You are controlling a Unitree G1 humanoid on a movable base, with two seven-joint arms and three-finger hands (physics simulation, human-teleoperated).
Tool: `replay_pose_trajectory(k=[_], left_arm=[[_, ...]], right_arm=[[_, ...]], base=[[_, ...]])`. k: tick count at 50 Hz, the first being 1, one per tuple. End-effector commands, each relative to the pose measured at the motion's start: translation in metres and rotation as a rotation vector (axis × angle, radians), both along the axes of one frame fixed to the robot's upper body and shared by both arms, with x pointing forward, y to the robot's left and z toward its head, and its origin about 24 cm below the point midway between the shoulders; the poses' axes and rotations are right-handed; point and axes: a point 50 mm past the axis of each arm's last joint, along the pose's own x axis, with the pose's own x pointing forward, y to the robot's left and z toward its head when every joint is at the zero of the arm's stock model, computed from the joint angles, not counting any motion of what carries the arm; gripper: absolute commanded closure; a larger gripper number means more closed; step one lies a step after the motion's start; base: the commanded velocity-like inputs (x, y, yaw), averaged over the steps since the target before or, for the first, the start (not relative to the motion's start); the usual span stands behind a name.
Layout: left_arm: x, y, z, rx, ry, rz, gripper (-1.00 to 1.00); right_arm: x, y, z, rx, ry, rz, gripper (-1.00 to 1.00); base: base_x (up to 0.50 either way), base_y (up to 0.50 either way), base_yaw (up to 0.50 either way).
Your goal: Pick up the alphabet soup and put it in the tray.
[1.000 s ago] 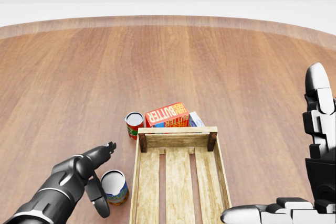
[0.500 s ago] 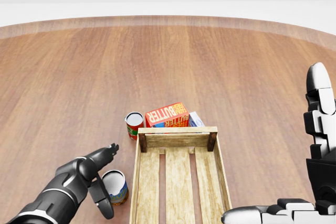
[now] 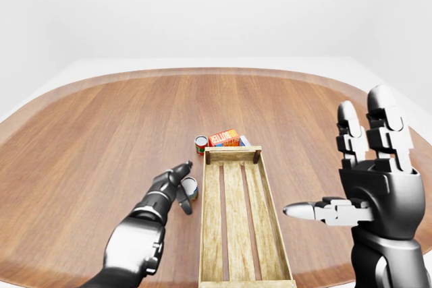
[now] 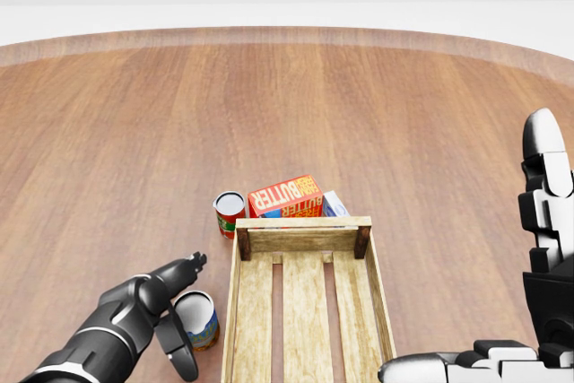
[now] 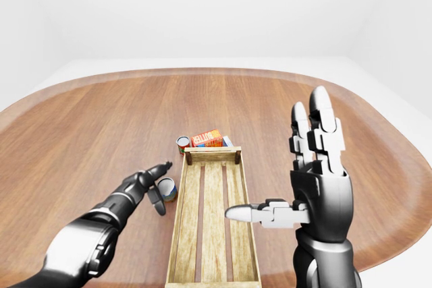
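The alphabet soup (image 4: 198, 318), a can with a blue and yellow label, stands upright just left of the wooden slatted tray (image 4: 303, 221) in the lower part of the head view. My left hand (image 4: 184, 313) is open beside the can. Its fingers (image 4: 193, 264) point past the can's upper left and the thumb (image 4: 182, 356) curls at its lower left. I cannot tell whether the hand touches the can. My right hand (image 3: 331, 156) is raised and open to the right of the tray, holding nothing.
A red-labelled can (image 4: 230, 213) and an orange butter box (image 4: 285, 196), with a small blue-and-white carton (image 4: 334, 204) beside it, sit against the tray's top end. The round wooden table's edge (image 4: 287, 33) curves across the top of the head view.
My left hand has drawn lower in the head view and closer to the can, its thumb sliding down along the can's left side. The can, tray and right hand have stayed put.
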Motion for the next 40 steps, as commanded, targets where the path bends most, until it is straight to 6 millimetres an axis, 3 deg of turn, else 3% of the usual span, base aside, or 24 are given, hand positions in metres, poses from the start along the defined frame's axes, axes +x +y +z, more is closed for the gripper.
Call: replay_pose_trajectory(k=[1,25,26,27,28,40], left_arm=[[-0.0015,-0.0014,-0.0018,-0.005,0.012,-0.002,-1.00],[-0.0057,-0.0026,-0.0064,-0.019,0.038,0.002,-1.00],[-0.0058,-0.0022,-0.0066,-0.018,0.037,0.003,-0.27],[-0.0053,-0.0018,-0.0061,-0.019,0.032,0.008,0.91],[-0.0065,-0.0015,-0.0073,-0.022,0.039,0.009,1.00],[-0.0067,-0.0017,-0.0076,-0.024,0.039,0.010,1.00]], right_arm=[[-0.0007,0.0001,0.0004,0.000,-0.001,0.000,-0.98],[-0.0041,-0.0021,0.0028,0.002,-0.014,-0.008,-0.98],[-0.0039,-0.0022,0.0025,0.003,-0.012,-0.008,-0.98],[-0.0036,-0.0023,0.0022,0.002,-0.011,-0.008,-0.98],[-0.0031,-0.0025,0.0017,0.003,-0.008,-0.008,-0.98],[-0.0022,-0.0025,0.0008,0.005,-0.004,-0.009,-0.98]], base=[[0.00,0.00,0.00],[0.00,0.00,0.00],[0.00,0.00,0.00],[0.00,0.00,0.00],[0.00,0.00,0.00],[0.00,0.00,0.00]])
